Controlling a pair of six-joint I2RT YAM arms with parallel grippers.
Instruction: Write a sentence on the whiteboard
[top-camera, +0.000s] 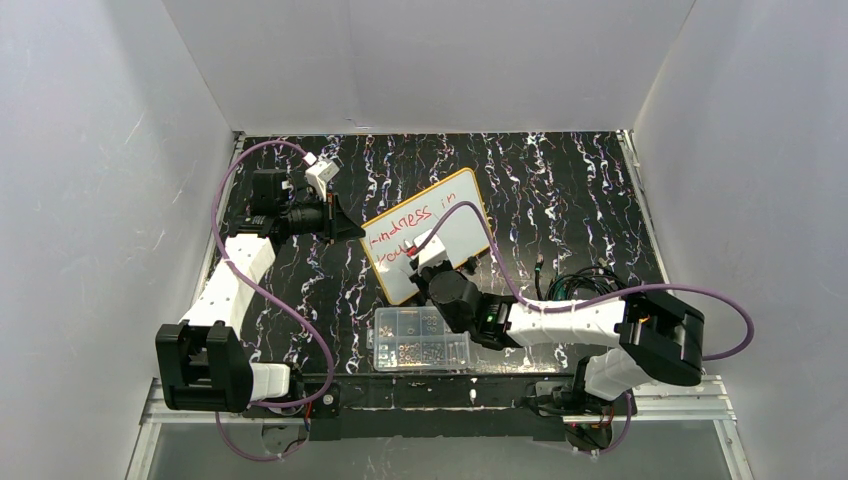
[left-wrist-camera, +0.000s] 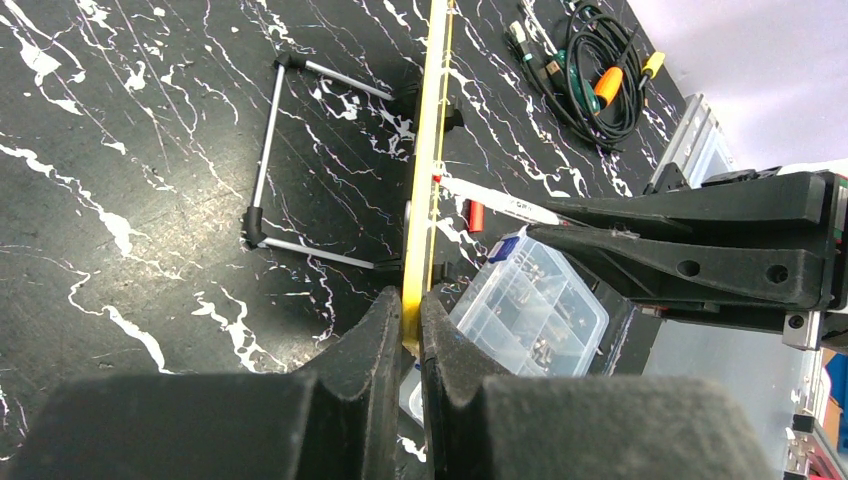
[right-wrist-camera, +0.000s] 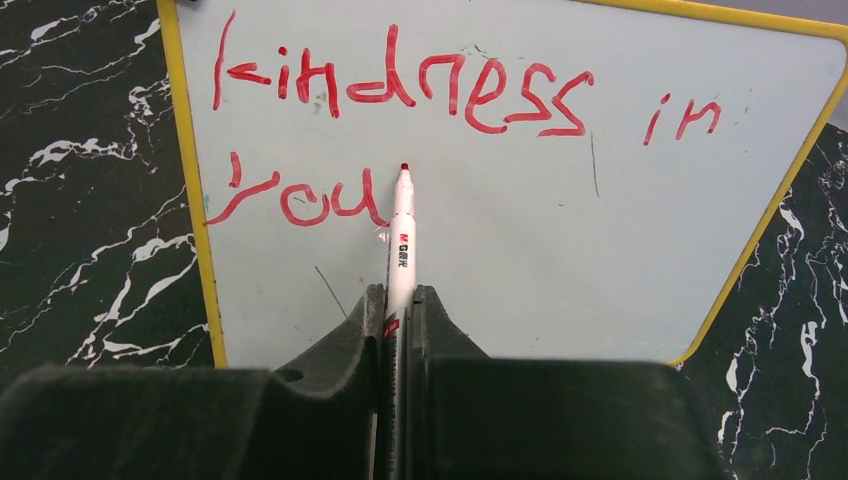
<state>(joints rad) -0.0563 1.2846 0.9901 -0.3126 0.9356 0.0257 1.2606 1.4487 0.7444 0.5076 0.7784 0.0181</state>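
Observation:
The whiteboard (top-camera: 458, 212) with a yellow rim stands mid-table, and the left wrist view shows it edge-on (left-wrist-camera: 428, 150). The sentence (right-wrist-camera: 400, 90) in red reads "kindness in" over "you" (top-camera: 398, 228). My left gripper (top-camera: 347, 231) (left-wrist-camera: 410, 322) is shut on the board's left rim. My right gripper (top-camera: 424, 264) (right-wrist-camera: 398, 300) is shut on a white marker (right-wrist-camera: 402, 235) (top-camera: 419, 246). Its red tip sits just right of the "u". I cannot tell whether the tip touches the board.
A clear compartment box (top-camera: 420, 338) (left-wrist-camera: 535, 300) lies near the front edge, under the right arm. The board's wire stand (left-wrist-camera: 268, 150) rests on the black marbled table behind it. Coiled cables (top-camera: 585, 282) (left-wrist-camera: 590, 60) lie at the right. White walls enclose three sides.

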